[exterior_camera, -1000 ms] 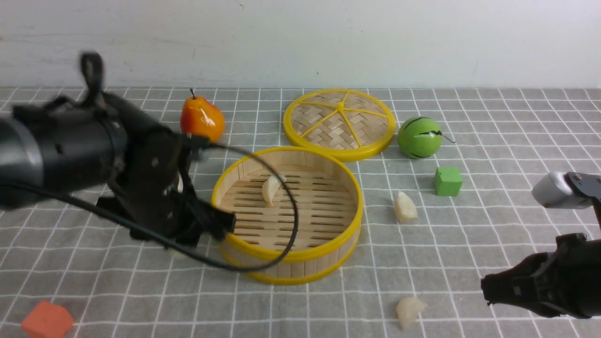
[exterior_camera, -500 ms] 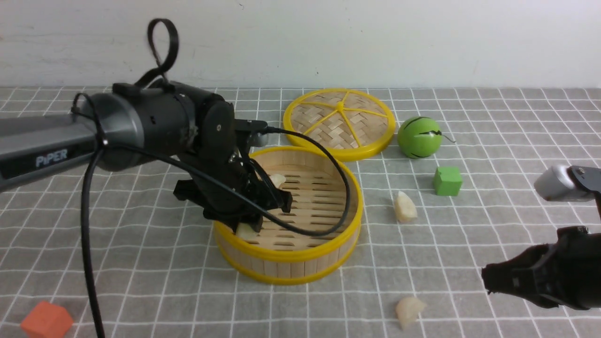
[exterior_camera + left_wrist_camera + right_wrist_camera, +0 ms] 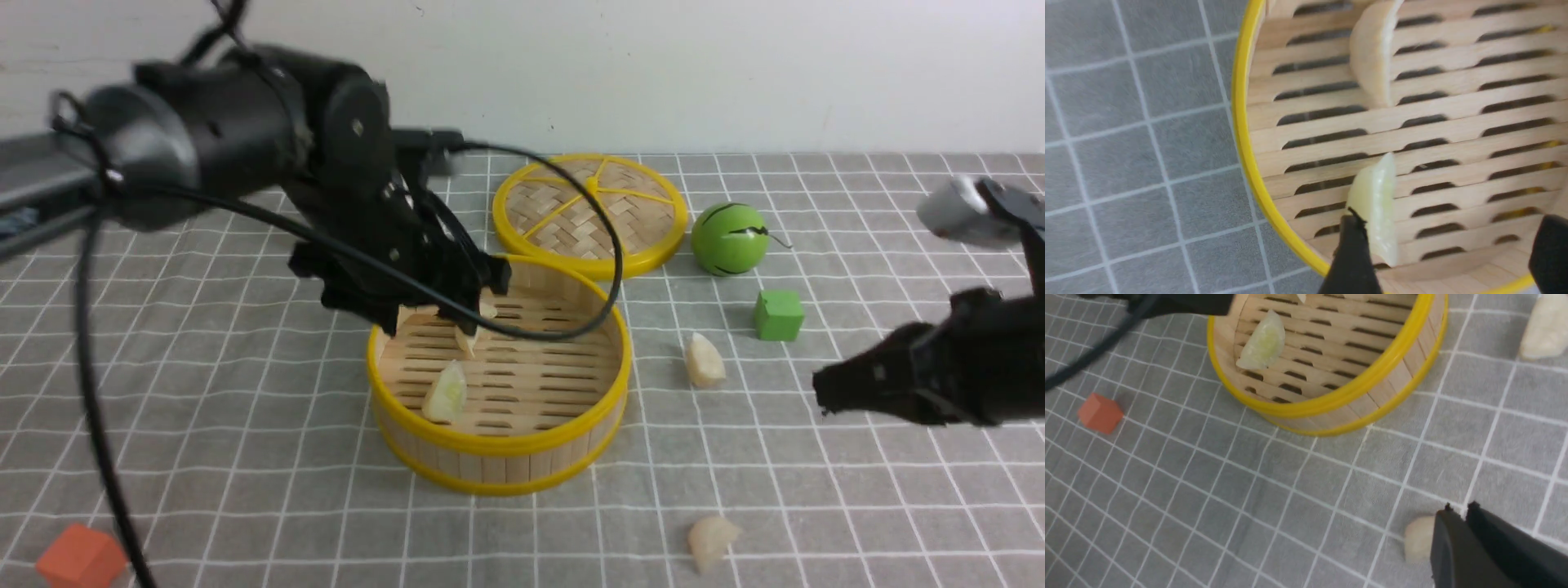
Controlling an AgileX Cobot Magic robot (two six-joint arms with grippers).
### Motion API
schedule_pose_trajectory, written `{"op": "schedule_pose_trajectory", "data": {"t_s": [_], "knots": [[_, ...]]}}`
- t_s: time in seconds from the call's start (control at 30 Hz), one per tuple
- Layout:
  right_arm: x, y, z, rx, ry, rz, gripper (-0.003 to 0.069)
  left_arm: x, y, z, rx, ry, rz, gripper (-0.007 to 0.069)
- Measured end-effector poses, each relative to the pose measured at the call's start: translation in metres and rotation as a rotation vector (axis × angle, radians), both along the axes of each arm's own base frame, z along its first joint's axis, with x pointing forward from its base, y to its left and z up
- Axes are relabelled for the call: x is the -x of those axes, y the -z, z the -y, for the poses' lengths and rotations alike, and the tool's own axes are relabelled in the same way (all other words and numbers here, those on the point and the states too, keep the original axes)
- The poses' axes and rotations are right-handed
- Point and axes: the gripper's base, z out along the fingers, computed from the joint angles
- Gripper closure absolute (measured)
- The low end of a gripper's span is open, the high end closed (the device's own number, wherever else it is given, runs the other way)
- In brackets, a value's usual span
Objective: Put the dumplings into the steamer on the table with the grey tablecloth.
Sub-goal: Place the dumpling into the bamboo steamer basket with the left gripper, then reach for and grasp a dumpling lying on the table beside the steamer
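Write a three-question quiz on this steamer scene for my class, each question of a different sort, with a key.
1. How many dumplings lie in the steamer?
2. True or false: the right gripper holds a dumpling.
3. The left gripper is: A open over the steamer; B shut on a dumpling; C resting on the cloth.
Key: 1. Two: the pale green one and a cream one. 2. False; it is shut and empty. 3. A.
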Motion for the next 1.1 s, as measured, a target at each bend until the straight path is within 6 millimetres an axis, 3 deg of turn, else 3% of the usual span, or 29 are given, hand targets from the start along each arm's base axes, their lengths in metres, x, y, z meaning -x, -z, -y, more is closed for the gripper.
{"op": "schedule_pose_trajectory", "data": {"t_s": [0.1,0.17,0.23,0.27,0.3,0.37,0.43,0.47,0.5,0.6,0.73,0.8,0.87,0.93,1.1], "knots": [[-0.027,0.0,-0.017,0.096,-0.041,0.003,0.0596,0.038,-0.065,-0.019,0.061,-0.001,0.121,0.0255],[-0.045,0.006,-0.029,0.142,-0.058,-0.013,0.0573,0.062,-0.09,-0.031,0.09,0.0,0.162,0.0349],[-0.07,0.019,-0.042,0.221,-0.064,-0.051,0.0516,0.103,-0.119,-0.05,0.137,0.002,0.237,0.0478],[-0.075,0.022,-0.043,0.236,-0.063,-0.058,0.0502,0.111,-0.119,-0.054,0.14,0.003,0.242,0.0501],[-0.089,0.031,-0.046,0.286,-0.05,-0.084,0.0456,0.136,-0.127,-0.067,0.157,0.003,0.282,0.0566],[-0.111,0.043,-0.048,0.341,-0.019,-0.109,0.0368,0.165,-0.125,-0.083,0.162,0.002,0.326,0.0638],[-0.135,0.065,-0.049,0.391,0.028,-0.154,0.0277,0.199,-0.109,-0.103,0.167,-0.028,0.382,0.0638],[-0.141,0.068,-0.049,0.399,0.048,-0.16,0.0251,0.203,-0.101,-0.106,0.167,-0.041,0.383,0.0638],[-0.151,0.08,-0.05,0.408,0.075,-0.184,0.0218,0.223,-0.091,-0.118,0.195,-0.075,0.421,0.0638],[-0.17,0.094,-0.054,0.389,0.13,-0.21,0.0186,0.248,-0.069,-0.135,0.195,-0.115,0.458,0.0638],[-0.187,0.112,-0.058,0.374,0.154,-0.23,0.0203,0.267,-0.04,-0.155,0.076,-0.143,0.493,0.0638],[-0.19,0.117,-0.06,0.364,0.157,-0.24,0.0225,0.271,-0.035,-0.16,0.046,-0.149,0.512,0.0638],[-0.191,0.126,-0.062,0.343,0.162,-0.277,0.0303,0.278,-0.026,-0.169,-0.021,-0.159,0.553,0.0638],[-0.192,0.126,-0.063,0.335,0.163,-0.283,0.0374,0.283,-0.016,-0.175,-0.058,-0.166,0.564,0.0638],[-0.191,0.115,-0.064,0.342,0.13,-0.298,0.037,0.285,0.011,-0.178,-0.105,-0.177,0.493,0.0638]]}}
